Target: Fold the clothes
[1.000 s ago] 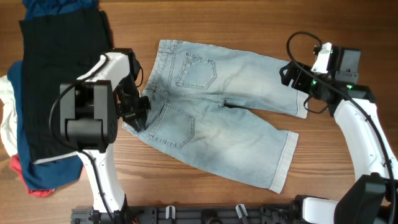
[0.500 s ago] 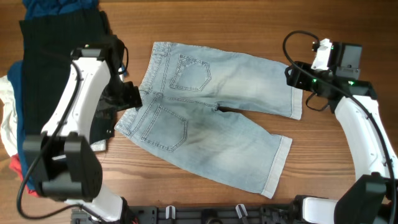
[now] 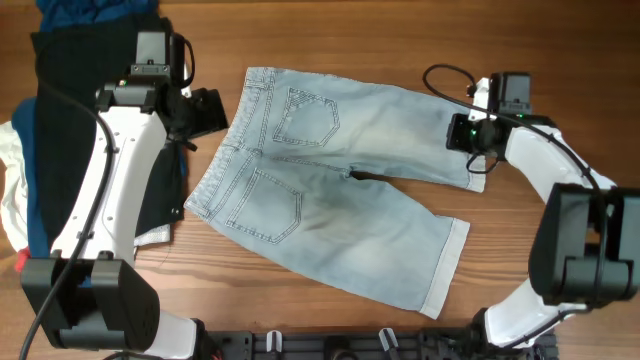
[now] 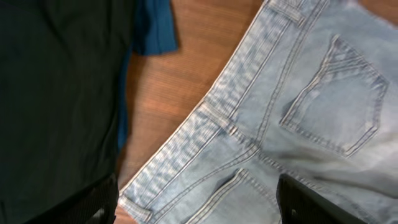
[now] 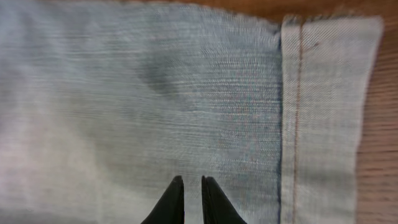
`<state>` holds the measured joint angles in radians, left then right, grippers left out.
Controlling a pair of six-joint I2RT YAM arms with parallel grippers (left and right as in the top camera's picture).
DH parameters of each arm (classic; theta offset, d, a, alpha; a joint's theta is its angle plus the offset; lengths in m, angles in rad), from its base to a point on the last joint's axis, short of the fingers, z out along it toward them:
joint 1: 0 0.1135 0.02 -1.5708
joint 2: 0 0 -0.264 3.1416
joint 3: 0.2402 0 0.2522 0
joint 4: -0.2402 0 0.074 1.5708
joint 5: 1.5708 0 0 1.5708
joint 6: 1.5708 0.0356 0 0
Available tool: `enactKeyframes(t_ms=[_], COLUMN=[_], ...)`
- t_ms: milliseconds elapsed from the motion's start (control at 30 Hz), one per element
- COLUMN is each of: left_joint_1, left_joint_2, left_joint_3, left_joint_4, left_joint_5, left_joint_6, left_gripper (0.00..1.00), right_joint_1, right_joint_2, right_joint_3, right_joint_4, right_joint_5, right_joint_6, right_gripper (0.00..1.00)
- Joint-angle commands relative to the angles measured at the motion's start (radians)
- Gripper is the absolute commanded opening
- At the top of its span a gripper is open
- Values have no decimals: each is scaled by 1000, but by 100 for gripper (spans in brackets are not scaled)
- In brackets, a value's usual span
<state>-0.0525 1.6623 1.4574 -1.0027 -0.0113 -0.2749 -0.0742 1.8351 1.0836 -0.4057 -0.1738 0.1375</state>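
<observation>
The clothes (image 3: 340,190) are light blue denim shorts lying flat, back pockets up, waistband to the left and both legs running right. My left gripper (image 3: 208,112) hangs open just left of the waistband; in the left wrist view its dark fingers (image 4: 102,205) stand wide apart over the waistband and lower pocket (image 4: 298,93), holding nothing. My right gripper (image 3: 468,135) is down on the upper leg beside its cuffed hem (image 5: 323,93). Its tips (image 5: 190,182) are pinched together on the denim (image 5: 155,93), with no fabric between them.
A large black garment (image 3: 90,110) lies at the left under my left arm, also in the left wrist view (image 4: 56,93). Navy, white and red clothes (image 3: 20,200) are piled at the far left. Bare wooden table (image 3: 540,280) shows right of the shorts.
My left gripper opened, let go of the waistband and drew back up and left. The shorts slid left. My right gripper moved in over the upper leg and closed.
</observation>
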Motion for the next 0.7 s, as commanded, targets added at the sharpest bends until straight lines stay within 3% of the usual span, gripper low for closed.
enactKeyframes(t_ms=[0,333,667], left_joint_1=[2,2,-63], left_joint_2=[-8,10,84], left_joint_3=[3,0,-1], left_joint_4=[23,65,148], left_joint_5=[21,21,21], left_joint_6=[9,9,10], left_gripper=[81,80,79], right_joint_1=[0,-10,-45], right_joint_2=[58,156,381], right_joint_3=[22,21,55], right_joint_4=[40,109,477], right_joint_5=[33,195,239], right_joint_6=[33,76,127], right_gripper=[13,13,12])
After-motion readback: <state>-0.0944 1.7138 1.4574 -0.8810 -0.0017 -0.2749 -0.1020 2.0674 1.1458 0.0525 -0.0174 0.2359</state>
